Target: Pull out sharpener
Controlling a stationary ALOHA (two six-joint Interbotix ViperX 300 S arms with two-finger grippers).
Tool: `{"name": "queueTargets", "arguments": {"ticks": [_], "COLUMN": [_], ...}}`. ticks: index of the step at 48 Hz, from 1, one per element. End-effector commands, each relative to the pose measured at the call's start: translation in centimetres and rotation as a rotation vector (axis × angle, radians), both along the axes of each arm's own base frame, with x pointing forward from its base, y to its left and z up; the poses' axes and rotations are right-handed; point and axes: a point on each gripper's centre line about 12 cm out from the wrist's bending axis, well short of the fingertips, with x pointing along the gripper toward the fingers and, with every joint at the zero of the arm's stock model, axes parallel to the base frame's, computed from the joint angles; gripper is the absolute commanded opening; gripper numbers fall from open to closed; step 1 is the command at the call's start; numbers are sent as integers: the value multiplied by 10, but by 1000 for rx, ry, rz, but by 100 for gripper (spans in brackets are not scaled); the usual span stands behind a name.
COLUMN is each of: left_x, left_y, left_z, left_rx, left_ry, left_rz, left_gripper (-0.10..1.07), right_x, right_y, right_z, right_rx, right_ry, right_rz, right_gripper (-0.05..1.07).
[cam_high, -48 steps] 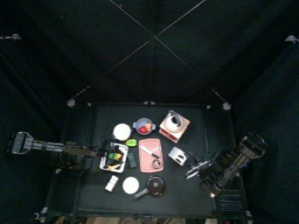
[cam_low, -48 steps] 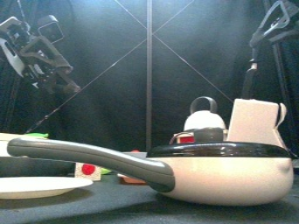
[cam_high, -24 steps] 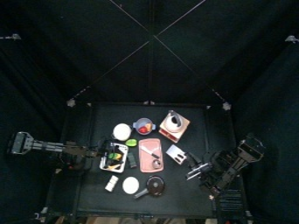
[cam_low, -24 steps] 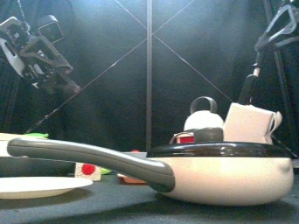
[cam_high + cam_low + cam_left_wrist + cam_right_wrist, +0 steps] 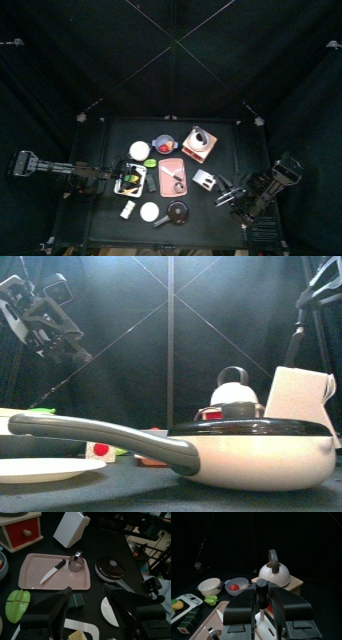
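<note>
The sharpener is seen standing upright on the table, just beside the pink tray on the side toward the right arm, behind the pan in the front view. The right gripper is held close by it, its jaws drawn narrow about a slim dark rod. Whether the rod has come clear of the block cannot be told, so the pull is judged begun but not shown finished. The left gripper is held wide and empty above the tray's other side.
</note>
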Motion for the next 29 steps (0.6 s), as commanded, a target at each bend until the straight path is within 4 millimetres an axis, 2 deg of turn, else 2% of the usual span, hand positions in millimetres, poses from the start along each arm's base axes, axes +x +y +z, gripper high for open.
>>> {"name": "queueTargets", "arguments": {"ticks": [1,16,29], "left_x": [2,2,2], "left_y": [1,1,1], "left_z": [5,5,5], "left_rx": [0,0,0], "left_ry": [-18,-17,-18], "left_rz": [2,2,2], "left_gripper": [91,91,91], "right_x": [0,0,2], "right_y": [2,1,-5], "right_z": [6,12,42], "right_rx": [-1,-17,89], "right_ry": [-51,-77,-105], "right_rz": [0,-12,-48], "right_gripper": [46,46,46]}}
